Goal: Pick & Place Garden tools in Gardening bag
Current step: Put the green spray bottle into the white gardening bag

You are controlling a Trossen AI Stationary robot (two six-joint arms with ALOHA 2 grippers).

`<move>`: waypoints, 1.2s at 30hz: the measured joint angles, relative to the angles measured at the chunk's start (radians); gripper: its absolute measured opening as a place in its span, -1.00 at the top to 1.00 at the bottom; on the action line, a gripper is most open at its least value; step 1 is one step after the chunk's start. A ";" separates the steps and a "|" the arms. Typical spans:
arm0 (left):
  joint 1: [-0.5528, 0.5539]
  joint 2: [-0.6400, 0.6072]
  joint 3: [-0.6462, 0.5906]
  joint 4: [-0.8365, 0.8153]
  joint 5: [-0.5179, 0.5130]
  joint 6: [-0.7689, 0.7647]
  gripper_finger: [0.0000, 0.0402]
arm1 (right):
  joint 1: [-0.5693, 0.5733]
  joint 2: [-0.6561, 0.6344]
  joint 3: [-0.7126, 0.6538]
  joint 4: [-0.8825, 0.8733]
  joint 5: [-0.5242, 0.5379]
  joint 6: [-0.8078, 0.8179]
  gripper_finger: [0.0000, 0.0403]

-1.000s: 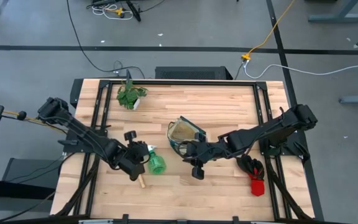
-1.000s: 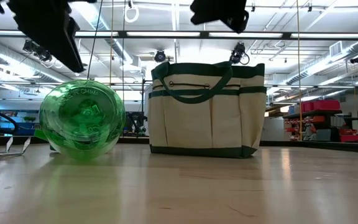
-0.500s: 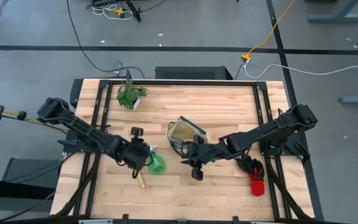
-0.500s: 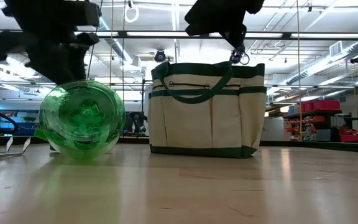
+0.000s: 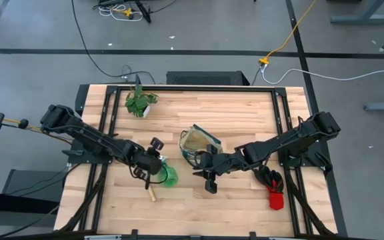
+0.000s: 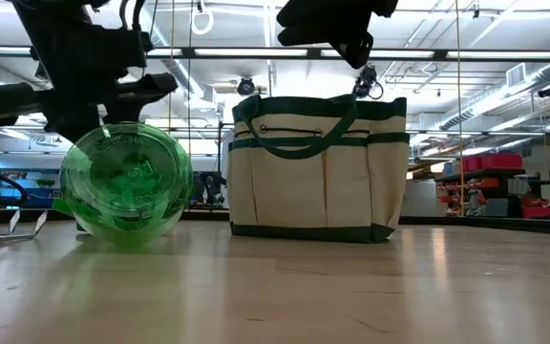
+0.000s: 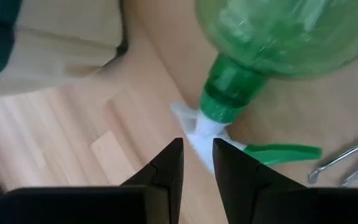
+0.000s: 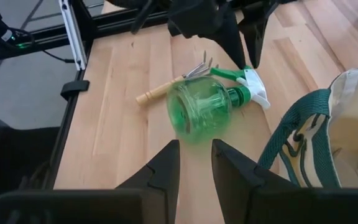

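Two arms reach inward in the high view: the left gripper hangs over the green spray bottle lying on the surface beside the wooden-handled rake, while the right gripper hovers by the gardening bag, gloves far right. Low view: the bag stands upright, bottle beside it. Wrist views: both grippers' fingers stand slightly parted, holding nothing, the left's fingers just above the bottle's white nozzle.

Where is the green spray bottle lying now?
In the high view, the green spray bottle lies left of the gardening bag, beside the hand rake.
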 joint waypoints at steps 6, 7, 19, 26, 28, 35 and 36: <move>0.025 0.013 0.000 0.062 0.177 0.119 0.54 | 0.000 0.000 0.000 0.004 0.001 0.000 0.54; 0.025 0.019 0.000 0.071 0.178 0.131 0.54 | 0.000 0.000 0.000 0.005 0.001 0.000 0.54; 0.028 0.140 0.001 0.137 0.059 0.262 0.18 | 0.000 0.000 0.000 0.017 0.003 -0.015 0.54; 0.028 0.164 0.001 0.170 0.107 0.290 -0.09 | 0.000 0.000 0.000 0.017 0.003 -0.023 0.54; 0.028 0.164 0.001 0.187 0.125 0.291 -0.13 | 0.000 0.000 0.000 0.018 0.003 -0.023 0.54; 0.036 0.179 0.001 0.217 0.195 0.292 -0.12 | 0.000 0.000 0.000 0.018 0.003 -0.023 0.54; 0.039 0.190 0.001 0.215 0.210 0.292 -0.11 | 0.000 0.000 0.000 0.018 0.003 -0.023 0.54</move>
